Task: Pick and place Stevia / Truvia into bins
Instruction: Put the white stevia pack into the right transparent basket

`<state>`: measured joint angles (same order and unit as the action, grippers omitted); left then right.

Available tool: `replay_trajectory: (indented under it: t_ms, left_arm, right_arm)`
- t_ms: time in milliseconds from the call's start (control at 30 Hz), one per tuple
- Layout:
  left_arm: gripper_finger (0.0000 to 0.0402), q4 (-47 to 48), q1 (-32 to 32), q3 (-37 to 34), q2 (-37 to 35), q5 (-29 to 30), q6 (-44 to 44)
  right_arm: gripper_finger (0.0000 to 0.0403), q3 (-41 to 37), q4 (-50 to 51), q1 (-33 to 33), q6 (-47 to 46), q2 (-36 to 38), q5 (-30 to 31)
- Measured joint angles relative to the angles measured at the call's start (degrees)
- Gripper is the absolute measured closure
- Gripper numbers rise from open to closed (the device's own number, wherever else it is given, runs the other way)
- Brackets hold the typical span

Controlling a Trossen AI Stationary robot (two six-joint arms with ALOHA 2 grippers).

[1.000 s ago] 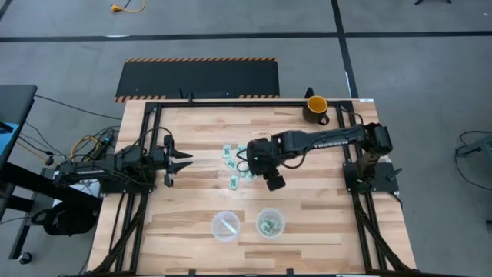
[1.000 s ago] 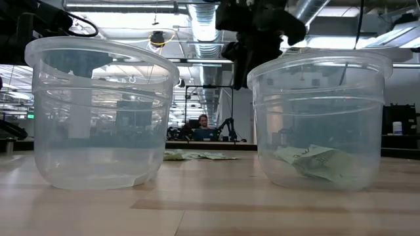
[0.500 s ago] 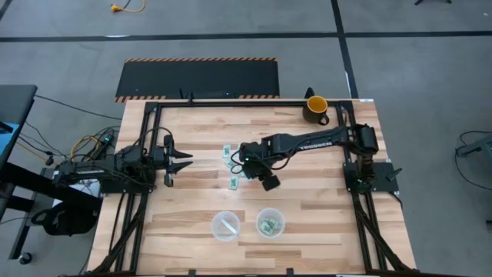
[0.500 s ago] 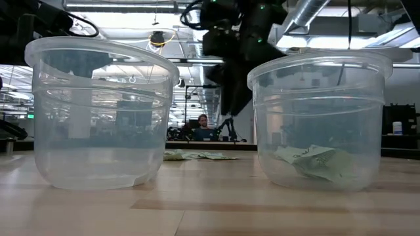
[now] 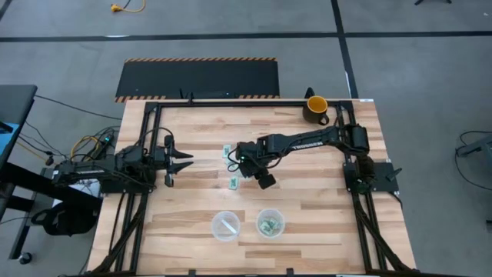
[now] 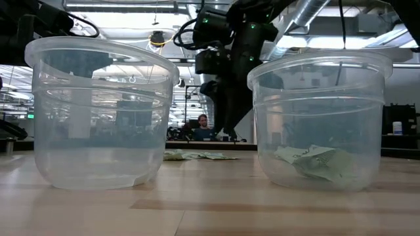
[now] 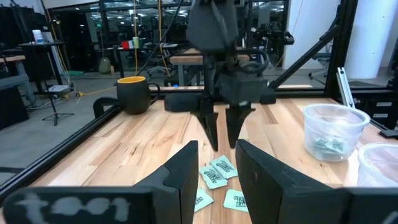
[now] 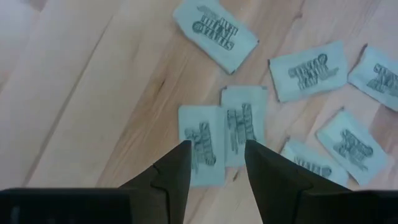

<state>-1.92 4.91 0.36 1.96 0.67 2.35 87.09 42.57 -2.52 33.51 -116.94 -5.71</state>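
Observation:
Several light green Stevia packets (image 8: 309, 70) lie flat on the wooden table (image 5: 307, 200) near its middle, a few overlapping. My right gripper (image 8: 216, 149) hangs just above them, pointing steeply down and open. Its fingers stand over two packets (image 8: 202, 140) that lie side by side and touch nothing. The left wrist view shows this gripper (image 7: 221, 144) clear of the packets (image 7: 219, 173). Two clear cups stand near the front edge: the left cup (image 5: 225, 226) and the right cup (image 5: 270, 224), which holds packets (image 6: 315, 162). My left gripper (image 5: 181, 161) waits open at the table's left.
A yellow-and-black mug (image 5: 316, 108) stands at the far right corner. A black frame rail (image 5: 231, 101) runs along the table's far edge. Bare wood lies between the packets and the cups.
My right gripper has come down toward the packets and shifted toward the table's left, its fingers staying apart. The packets and cups have not moved.

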Motion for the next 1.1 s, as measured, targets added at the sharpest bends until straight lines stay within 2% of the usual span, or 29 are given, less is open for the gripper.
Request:
replay_trajectory:
  t_ms: [267, 767, 1100]
  left_arm:
    - [0.0304, 0.01, 0.01, 0.01, 0.00, 0.00, 0.00]
    - [0.0304, 0.01, -0.01, 0.00, -0.07, 0.02, 0.00]
    - [0.0304, 0.01, 0.00, 0.01, -0.07, 0.00, 0.00]
  right_arm:
    - [0.0260, -0.21, -0.02, -0.53, -0.50, -3.10, -3.57]
    - [0.0260, -0.20, -0.22, -0.66, -0.50, -4.33, -3.81]
    - [0.0260, -3.83, -5.97, -1.85, -0.45, -4.19, -7.08]
